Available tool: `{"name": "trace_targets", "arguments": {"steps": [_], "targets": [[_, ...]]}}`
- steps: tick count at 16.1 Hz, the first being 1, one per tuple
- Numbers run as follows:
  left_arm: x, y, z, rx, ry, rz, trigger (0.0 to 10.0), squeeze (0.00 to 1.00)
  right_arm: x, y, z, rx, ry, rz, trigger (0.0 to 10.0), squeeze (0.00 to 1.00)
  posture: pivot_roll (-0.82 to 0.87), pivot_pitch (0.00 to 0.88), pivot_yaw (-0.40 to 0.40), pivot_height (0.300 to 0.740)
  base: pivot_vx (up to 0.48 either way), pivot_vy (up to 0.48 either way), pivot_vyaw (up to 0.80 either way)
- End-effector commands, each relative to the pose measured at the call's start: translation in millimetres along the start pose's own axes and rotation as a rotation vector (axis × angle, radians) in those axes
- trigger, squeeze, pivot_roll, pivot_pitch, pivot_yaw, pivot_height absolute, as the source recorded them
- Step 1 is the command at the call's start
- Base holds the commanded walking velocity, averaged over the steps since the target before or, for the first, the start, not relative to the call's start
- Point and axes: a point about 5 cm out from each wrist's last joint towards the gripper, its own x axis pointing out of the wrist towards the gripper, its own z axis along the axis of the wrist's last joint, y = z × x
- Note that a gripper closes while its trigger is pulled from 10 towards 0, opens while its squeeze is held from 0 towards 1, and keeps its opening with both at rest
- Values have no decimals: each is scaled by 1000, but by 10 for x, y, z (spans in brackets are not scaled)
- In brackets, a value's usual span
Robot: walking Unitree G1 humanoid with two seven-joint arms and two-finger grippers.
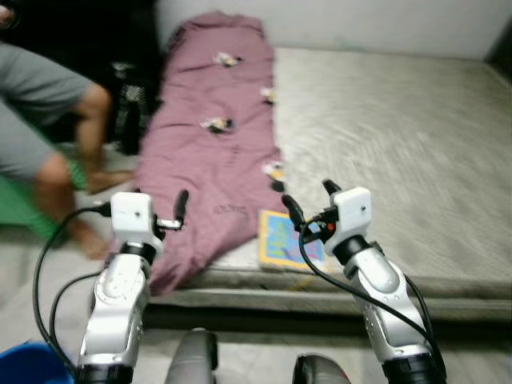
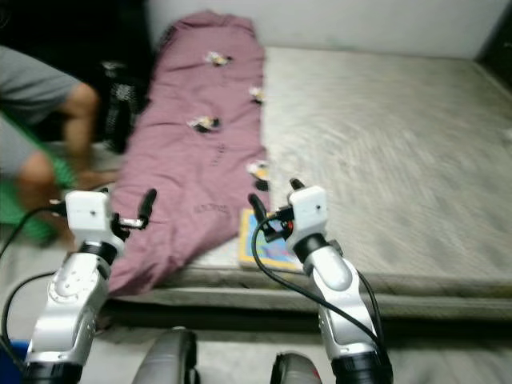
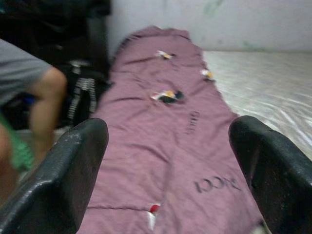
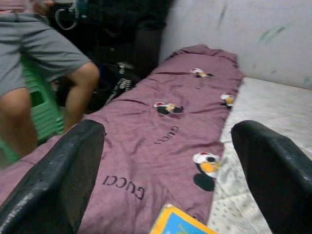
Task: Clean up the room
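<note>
One bed [image 1: 416,128] ahead, bare pale mattress over most of it, near right corner cut off by the frame edge. One mauve blanket [image 1: 216,144] laid lengthwise along the bed's left side, near end spilling over the front edge toward the floor; four small cartoon patches counted on it from the head views, plus dark lettering near the lower end, readable from the right wrist view. One book [image 1: 282,240] with a yellow-edged, blue cover lying flat at the front edge of the mattress, just beside the blanket's near corner, partly hidden behind the right end effector [image 1: 310,198]. Two silver arms raised in front of the bed: right end effector spread wide, holding nothing, hovering above the book; left end effector [image 1: 164,206] also spread wide and empty, poised over the hanging end of the blanket. One person at far left, cut off to bare legs [image 1: 80,152] and grey shorts, seated on something green, possibly a plastic stool. One dark bag [image 1: 128,112] between the person and the bed, too blurred to detail. One blue rim [image 1: 28,364] at the lower left corner, mostly out of frame.
</note>
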Motion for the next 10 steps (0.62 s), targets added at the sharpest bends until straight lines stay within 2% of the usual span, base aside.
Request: {"name": "trace_targets", "arguments": {"steps": [1, 6, 9, 10], "targets": [[-2, -80, -23, -10, 9, -24, 10000, 0, -53, -79, -36, -10, 18, -28, 10000, 0, -9, 0, -12, 662, 247, 0, 425], [0, -79, -33, -13, 18, -23, 10000, 0, -38, -97, -39, 1, 17, -40, 10000, 0, -9, 0, -11, 662, 276, 0, 0], [1, -87, -53, -17, 29, -12, 10000, 0, -43, -108, -61, 10, 33, -51, 10000, 0, -9, 0, -13, 662, 0, 0, 0], [1, -87, -59, -20, 34, -9, 10000, 0, -41, -115, -69, 10, 40, -55, 10000, 0, -9, 0, -13, 662, 0, 0, -800]]}}
